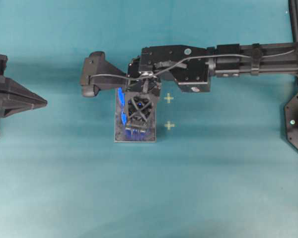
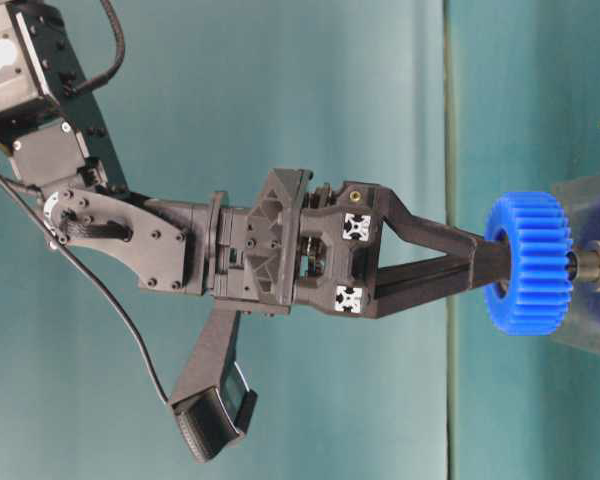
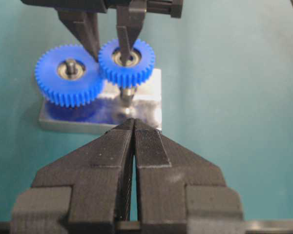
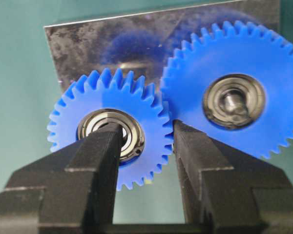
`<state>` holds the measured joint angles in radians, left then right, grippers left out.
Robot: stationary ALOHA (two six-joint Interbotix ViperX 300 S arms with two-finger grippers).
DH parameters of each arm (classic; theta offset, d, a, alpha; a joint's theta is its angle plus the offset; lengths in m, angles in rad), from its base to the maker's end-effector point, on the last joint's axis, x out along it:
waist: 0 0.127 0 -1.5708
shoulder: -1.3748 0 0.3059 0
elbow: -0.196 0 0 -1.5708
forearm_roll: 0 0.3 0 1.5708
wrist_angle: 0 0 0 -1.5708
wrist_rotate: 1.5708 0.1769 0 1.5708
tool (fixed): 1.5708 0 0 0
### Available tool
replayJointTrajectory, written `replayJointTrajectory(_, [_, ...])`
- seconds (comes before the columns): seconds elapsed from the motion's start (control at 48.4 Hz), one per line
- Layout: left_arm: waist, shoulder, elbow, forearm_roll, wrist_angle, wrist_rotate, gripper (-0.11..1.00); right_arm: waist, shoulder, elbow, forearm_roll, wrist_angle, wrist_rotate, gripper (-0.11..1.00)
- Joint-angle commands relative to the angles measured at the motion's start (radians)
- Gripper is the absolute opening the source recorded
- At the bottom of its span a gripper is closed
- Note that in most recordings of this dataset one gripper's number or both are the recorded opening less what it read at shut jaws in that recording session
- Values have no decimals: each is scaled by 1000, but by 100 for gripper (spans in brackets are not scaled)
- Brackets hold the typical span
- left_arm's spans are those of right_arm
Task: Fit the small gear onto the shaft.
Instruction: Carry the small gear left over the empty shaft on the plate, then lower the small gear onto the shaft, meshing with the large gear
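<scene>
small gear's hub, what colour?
Silver metal ring around a dark centre hole, set in the bright blue small gear. The right wrist view shows it best.

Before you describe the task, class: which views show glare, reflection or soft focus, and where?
Right wrist view: the grey plate mirrors blue, the large gear looks slightly soft. Left wrist view: bright sheen on the plate. Overhead view: the small gear appears as a blue glow beneath the right end effector.

Light is even and fairly bright, falling from above. The plate mirrors blue smears of the gears and shows pale glare. Beside the plate, soft shadows lie on the teal cloth. Close to the wrist lenses, the black fingers look soft and oversized; the overhead view is grainy.
</scene>
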<state>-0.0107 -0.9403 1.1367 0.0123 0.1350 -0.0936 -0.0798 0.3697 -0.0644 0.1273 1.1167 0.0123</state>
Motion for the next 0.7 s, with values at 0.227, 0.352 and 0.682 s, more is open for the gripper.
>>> replayJointTrajectory(0.227, [2, 3, -9, 3, -5, 0, 0, 6, -15, -21, 9, -3, -3, 35])
replayJointTrajectory(0.352, [2, 5, -9, 3, -5, 0, 0, 5, -14, -25, 8, -3, 3, 36])
replayJointTrajectory(0.682, [2, 5, -11, 3, -5, -2, 0, 0, -35, -28, 8, -20, 15, 57])
